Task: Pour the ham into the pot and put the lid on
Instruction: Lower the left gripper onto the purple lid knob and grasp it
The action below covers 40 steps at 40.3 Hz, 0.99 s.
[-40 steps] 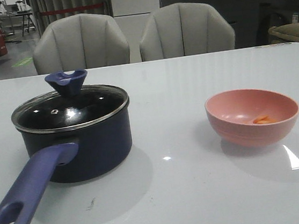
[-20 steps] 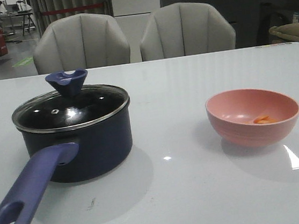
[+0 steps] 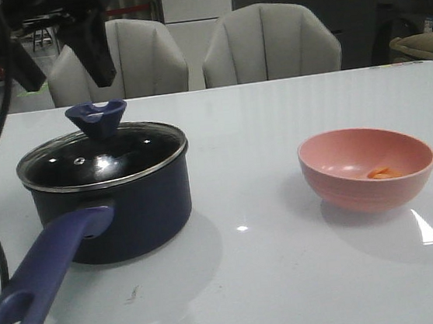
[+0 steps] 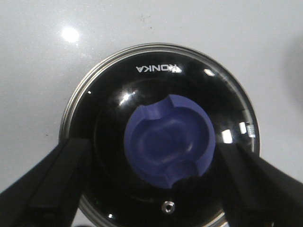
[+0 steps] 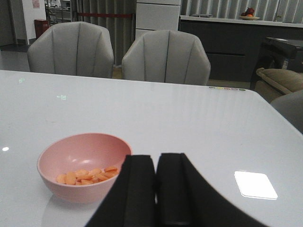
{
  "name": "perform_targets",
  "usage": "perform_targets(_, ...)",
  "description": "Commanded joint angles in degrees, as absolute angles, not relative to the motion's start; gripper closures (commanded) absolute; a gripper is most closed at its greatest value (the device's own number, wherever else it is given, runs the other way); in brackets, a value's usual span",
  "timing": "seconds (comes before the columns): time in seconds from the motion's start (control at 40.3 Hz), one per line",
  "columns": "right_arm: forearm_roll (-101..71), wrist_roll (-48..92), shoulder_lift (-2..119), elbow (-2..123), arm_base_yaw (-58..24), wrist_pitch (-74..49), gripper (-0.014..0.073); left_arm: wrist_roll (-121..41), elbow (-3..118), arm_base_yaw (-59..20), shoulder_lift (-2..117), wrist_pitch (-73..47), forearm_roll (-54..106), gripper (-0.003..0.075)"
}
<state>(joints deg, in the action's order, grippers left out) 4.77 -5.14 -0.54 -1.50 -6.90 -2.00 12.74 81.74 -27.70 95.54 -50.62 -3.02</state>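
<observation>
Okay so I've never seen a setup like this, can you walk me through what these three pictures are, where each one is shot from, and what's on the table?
This is a two-armed robot at a white table. The wide picture looks forward over the table. The other two come from cameras on the wrists, so the dark shapes at their lower edge are the robot's own fingers.

On the table sits a dark blue pot with a long handle, covered by its glass lid. To its right stands a pink bowl holding orange ham bits.

The left gripper hangs above the lid's blue knob, fingers spread wide on either side of it, touching nothing. The right gripper is closed and empty, near the bowl. Nothing is held.
</observation>
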Motion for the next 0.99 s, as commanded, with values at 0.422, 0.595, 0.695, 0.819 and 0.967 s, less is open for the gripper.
perform_targets(0.422,5.58,-4.85,-1.78,-1.24,-6.69,3.18,0.0444,21.88,89.47,-30.12,100.90,-53.99,-7.20,0.0170)
perform_targets(0.595,5.58,-4.85,-1.78,-1.24,-6.76,3.18,0.0444,22.26,90.34,-30.12,102.54,-53.63,-6.82,0.0170)
perform_targets(0.695,5.58,-4.85,-1.78,-1.24,-6.76,3.18,0.0444,22.35,90.34,-30.12,103.26,-53.52,-6.18,0.0175)
perform_targets(0.819,5.58,-4.85,-1.78,-1.24,-6.76,3.18,0.0444,23.31,90.34,-30.12,103.39,-53.52,-6.04,0.0249)
perform_targets(0.967,5.58,-4.85,-1.78,-1.24,-6.76,3.18,0.0444,23.31,90.56,-30.12,103.39,-53.38,-6.04,0.0380)
